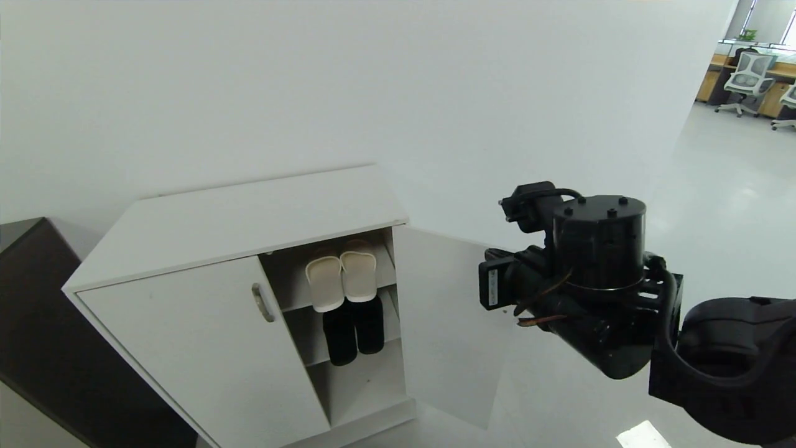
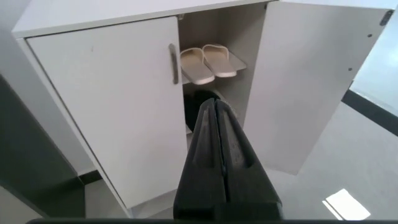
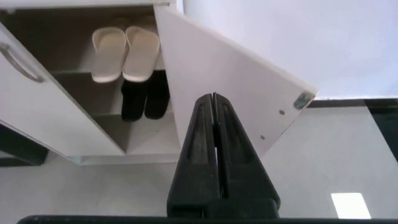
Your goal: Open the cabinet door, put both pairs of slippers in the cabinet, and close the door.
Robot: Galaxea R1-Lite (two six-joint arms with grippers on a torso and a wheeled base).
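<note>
The white cabinet (image 1: pixel 249 218) stands against the wall with its right door (image 1: pixel 448 323) swung open and its left door (image 1: pixel 193 348) closed. A white pair of slippers (image 1: pixel 341 277) lies on the upper shelf, toes outward. Below it, a black pair (image 1: pixel 354 330) rests on the middle shelf. My right arm (image 1: pixel 591 292) hangs just right of the open door. In the right wrist view my right gripper (image 3: pixel 214 98) is shut and empty, close to the door's (image 3: pixel 230 87) inner face. My left gripper (image 2: pixel 216 102), also shut and empty, sits before the opening, partly hiding the black pair (image 2: pixel 196 106).
A dark panel (image 1: pixel 37 323) stands left of the cabinet. The left door carries a metal handle (image 1: pixel 263 303). Open grey floor (image 1: pixel 703 205) stretches right of the cabinet toward office chairs (image 1: pixel 749 74) far back.
</note>
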